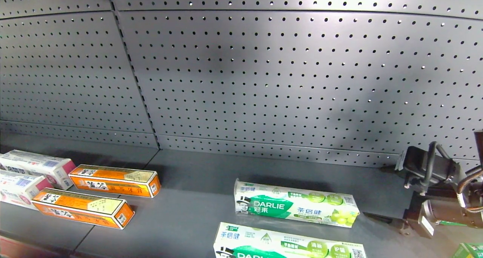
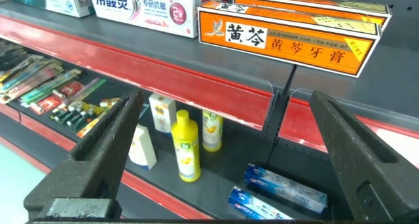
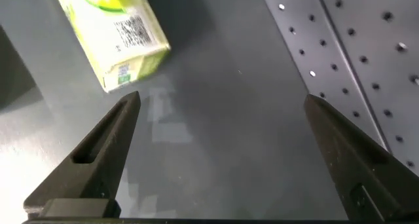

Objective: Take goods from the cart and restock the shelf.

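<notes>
Two green toothpaste boxes lie flat on the dark shelf, one behind the other; two orange boxes and two white boxes lie farther left; the right jaws stand spread over bare shelf beside a green box, near the perforated back panel; the left jaws, also spread, hang before the shelf's red front edge.

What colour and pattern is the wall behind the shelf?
Grey back panel, dotted with small holes; best in the head view.
</notes>
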Tool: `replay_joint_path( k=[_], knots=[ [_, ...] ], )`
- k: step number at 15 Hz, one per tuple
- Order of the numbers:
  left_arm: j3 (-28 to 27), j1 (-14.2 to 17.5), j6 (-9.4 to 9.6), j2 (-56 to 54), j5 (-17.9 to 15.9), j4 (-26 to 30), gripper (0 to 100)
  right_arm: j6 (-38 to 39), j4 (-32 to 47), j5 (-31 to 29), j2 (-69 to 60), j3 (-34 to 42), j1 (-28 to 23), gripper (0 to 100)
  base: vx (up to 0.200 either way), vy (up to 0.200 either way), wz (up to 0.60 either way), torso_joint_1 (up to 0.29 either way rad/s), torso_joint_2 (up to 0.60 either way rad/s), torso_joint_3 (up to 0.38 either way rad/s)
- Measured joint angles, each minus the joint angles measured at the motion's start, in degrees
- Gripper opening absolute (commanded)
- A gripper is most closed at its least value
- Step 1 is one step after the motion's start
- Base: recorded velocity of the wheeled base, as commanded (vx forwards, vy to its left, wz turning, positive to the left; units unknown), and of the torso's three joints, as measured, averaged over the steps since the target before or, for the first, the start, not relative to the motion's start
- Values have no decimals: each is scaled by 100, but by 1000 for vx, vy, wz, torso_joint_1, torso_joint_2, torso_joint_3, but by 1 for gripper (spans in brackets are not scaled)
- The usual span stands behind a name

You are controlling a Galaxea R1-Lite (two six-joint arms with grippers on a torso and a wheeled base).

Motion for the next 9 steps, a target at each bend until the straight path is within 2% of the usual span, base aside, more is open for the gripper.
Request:
replay_joint_path(
  k=[9],
  knots=[
    [0, -22, 55, 0, -39, 21, 100, 118, -104, -7, -112, -395, -11, 100, 0, 0, 0, 0, 0, 0]
  ],
)
